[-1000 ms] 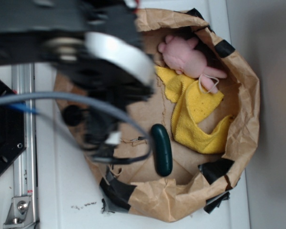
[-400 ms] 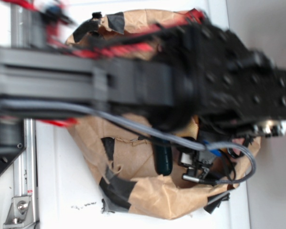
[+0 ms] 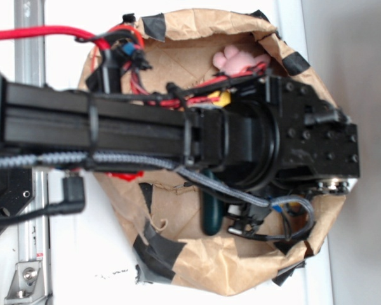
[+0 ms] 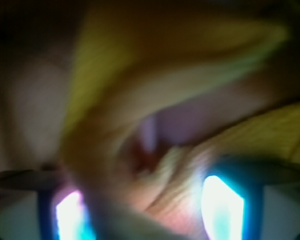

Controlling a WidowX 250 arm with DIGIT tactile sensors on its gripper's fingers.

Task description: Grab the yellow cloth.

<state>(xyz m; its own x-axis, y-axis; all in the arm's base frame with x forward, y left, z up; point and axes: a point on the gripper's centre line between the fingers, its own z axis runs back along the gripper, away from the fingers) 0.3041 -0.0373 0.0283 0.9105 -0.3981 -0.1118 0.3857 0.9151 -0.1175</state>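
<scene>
Arm (image 3: 178, 130) spans the exterior view from the left edge to the right side of the paper bag (image 3: 241, 273), so you see little of what lies inside. The bag sits on a white desk (image 3: 76, 254), its rim rolled down and patched w/ black tape (image 3: 159, 244). Near the bag's top rim a pink toy (image 3: 238, 58) peeks out above the arm. Just below it, at the arm's upper edge, you get a small sliver of the cloth (image 3: 223, 98); the rest is hidden under the wrist. A dark green object (image 3: 213, 213) lies toward the bag's bottom rim, partly behind cables. A red cable (image 3: 44, 32) runs in from the top left corner, and a grey braided cable (image 3: 44, 159) follows the arm's lower edge.

Wrist view is badly blurred. Yellow fabric fills most of the frame, cloth (image 4: 155, 55) very close to the lens, w/ folds reaching down between the two fingers (image 4: 222, 207), which glow blue-white at the bottom corners. Gripper (image 4: 147, 210) looks spread, w/ fabric in the gap, but you can't tell from this blur whether the pads touch it, prob. too soft to call.
</scene>
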